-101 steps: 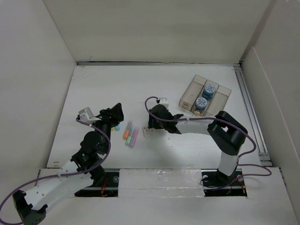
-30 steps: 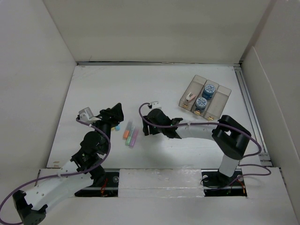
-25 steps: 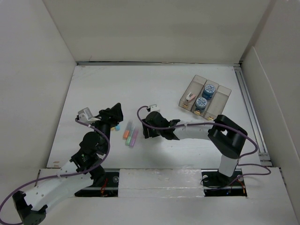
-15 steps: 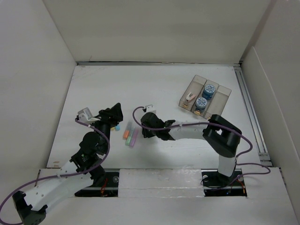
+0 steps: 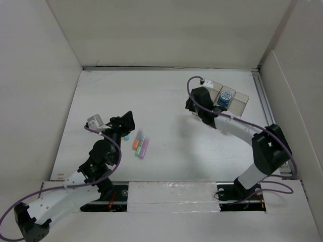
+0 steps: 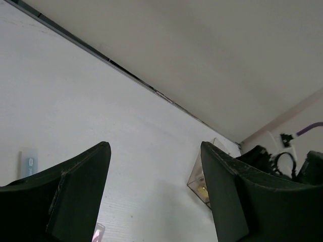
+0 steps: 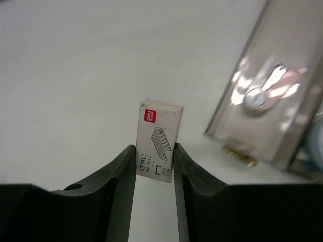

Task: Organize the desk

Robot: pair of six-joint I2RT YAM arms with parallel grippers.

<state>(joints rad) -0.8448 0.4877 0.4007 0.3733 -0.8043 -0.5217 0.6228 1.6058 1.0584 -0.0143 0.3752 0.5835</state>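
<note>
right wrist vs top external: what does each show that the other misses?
Right wrist only: a small white staple box with a red label, clamped upright between the fingers of the right tool. The box cannot be made out from above.
Top external only: the left tool, next to a cluster of coloured markers lying on the desk.
Both: the white desk and the clear tray, which sits close beside the right tool.
</note>
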